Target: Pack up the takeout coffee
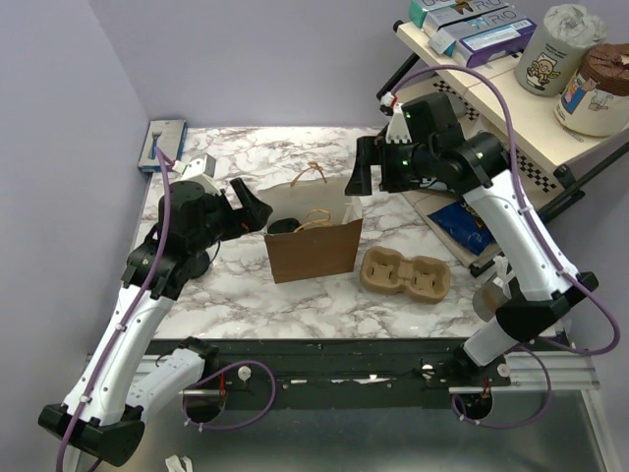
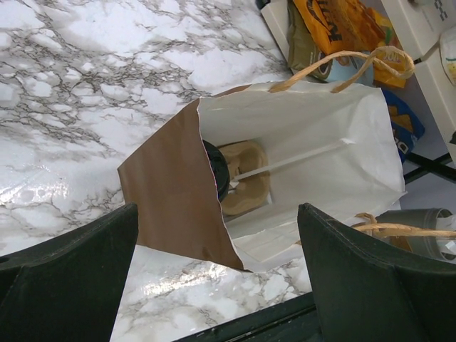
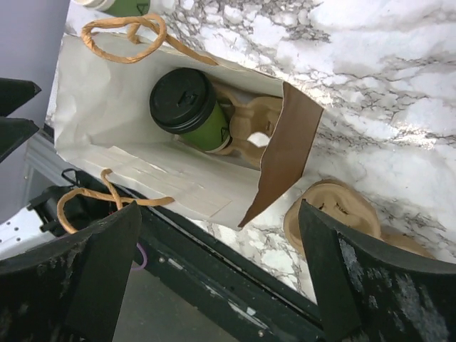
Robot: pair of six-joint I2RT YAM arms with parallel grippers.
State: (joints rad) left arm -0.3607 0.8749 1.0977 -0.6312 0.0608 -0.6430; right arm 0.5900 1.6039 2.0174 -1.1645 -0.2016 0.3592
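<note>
Coffee [image 3: 187,107] sat lidded inside the paper bag [image 3: 285,153], on a pulp tray [image 3: 246,121], below the right gripper [image 3: 219,206], whose fingers were spread wide, gripping nothing. Coffee and fingers were apart. Left gripper [image 2: 217,210], likewise spread and empty, hovered at the bag's left side.

I see a matt brown paper bag [image 3: 285,153], white inside, with twisted paper handles [image 3: 121,32]. The green paper cup [image 3: 206,122] has a faint sheen; its lid [image 3: 179,100] is black plastic. The pulp tray [image 1: 405,275] looks rough, the marbled table [image 2: 85,85] glossy.
</note>
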